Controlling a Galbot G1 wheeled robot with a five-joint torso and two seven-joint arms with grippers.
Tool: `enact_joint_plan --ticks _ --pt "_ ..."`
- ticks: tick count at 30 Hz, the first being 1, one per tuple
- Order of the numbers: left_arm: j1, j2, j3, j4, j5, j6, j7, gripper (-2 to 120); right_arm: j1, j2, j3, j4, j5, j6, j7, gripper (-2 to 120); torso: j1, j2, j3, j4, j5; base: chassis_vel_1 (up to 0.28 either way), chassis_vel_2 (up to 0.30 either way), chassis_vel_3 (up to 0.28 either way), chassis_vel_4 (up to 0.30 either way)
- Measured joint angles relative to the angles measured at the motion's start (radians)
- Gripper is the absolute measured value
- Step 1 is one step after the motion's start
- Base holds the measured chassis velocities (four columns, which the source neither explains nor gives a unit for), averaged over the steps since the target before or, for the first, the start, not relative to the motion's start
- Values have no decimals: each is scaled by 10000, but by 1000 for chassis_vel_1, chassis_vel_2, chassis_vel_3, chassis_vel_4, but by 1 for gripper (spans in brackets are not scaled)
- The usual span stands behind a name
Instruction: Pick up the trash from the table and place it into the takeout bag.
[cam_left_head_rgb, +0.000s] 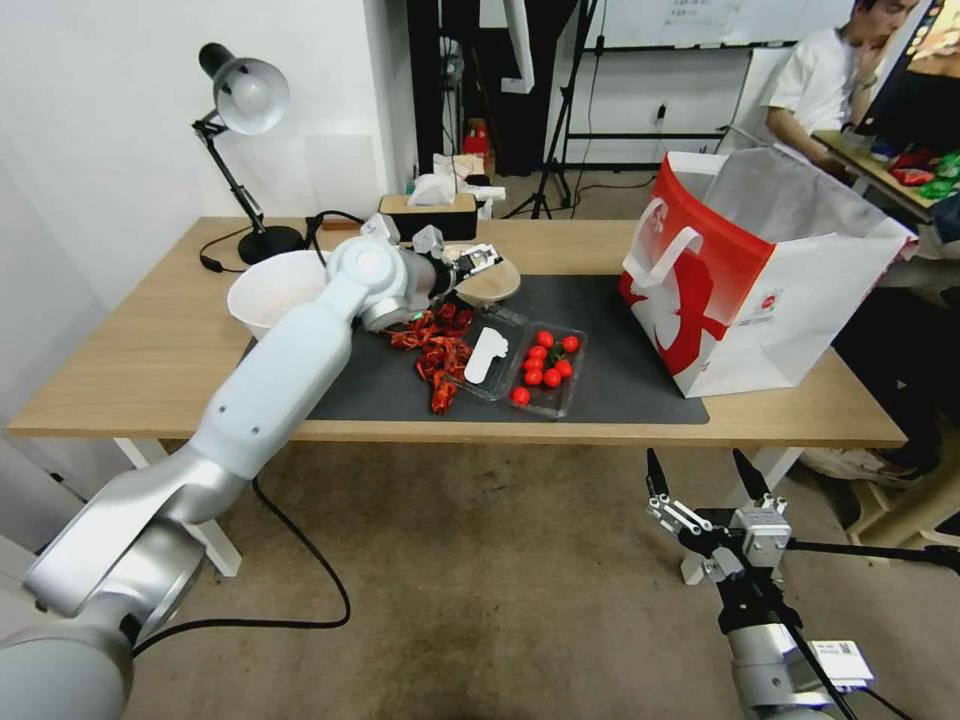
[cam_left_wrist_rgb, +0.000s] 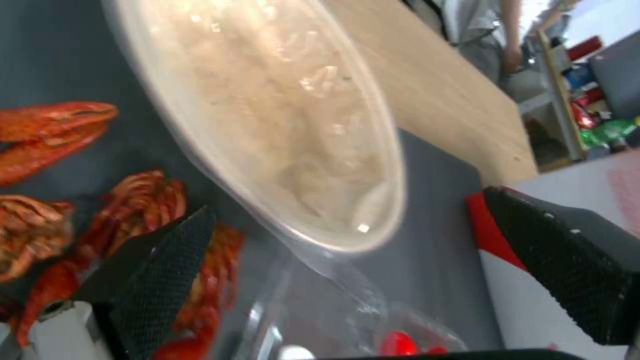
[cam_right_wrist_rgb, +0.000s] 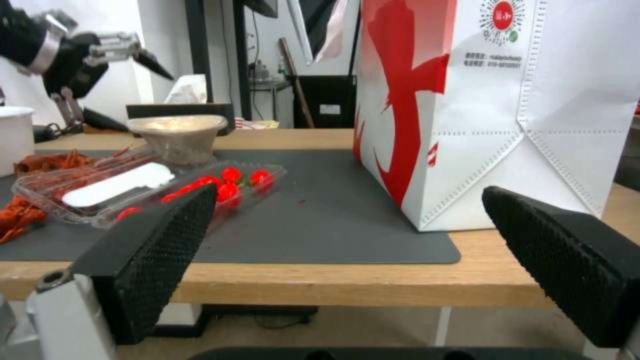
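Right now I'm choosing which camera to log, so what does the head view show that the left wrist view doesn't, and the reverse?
Head view alone: the whole table, the desk lamp, the white bowl, the open takeout bag, and the right end effector open, low in front of the table.
Left wrist view alone: the pale lumpy contents of the beige bowl close up, between the open left end effector's fingers.
Both: the red crayfish shells, the tomato tray, the grey mat.
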Motion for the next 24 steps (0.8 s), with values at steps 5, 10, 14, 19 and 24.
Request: enact_joint_plan --ticks 5,10,14,19,24 --pt "-101 -142 27 605 223 34 111 100 -1 46 7 24 -33 4 1 100 -1 -1 0 1 0 0 0 0 0" --pt "-159 -219 43 820 380 36 271 100 -4 76 7 38 -72 4 0 100 -1 0 -1 2 0 0 0 0 0" --pt "-217 -440 -10 1028 520 24 311 100 1 100 1 38 -96 4 1 100 -1 0 -1 0 0 0 0 0 0" --pt "-363 -744 -12 1419 697 -34 394 100 -18 99 38 67 -104 5 3 100 -1 0 -1 -1 1 0 0 0 0" --pt "-451 -882 -5 1668 797 -54 470 100 -75 87 135 88 -90 24 10 100 0 -1 0 0 1 0 0 0 0"
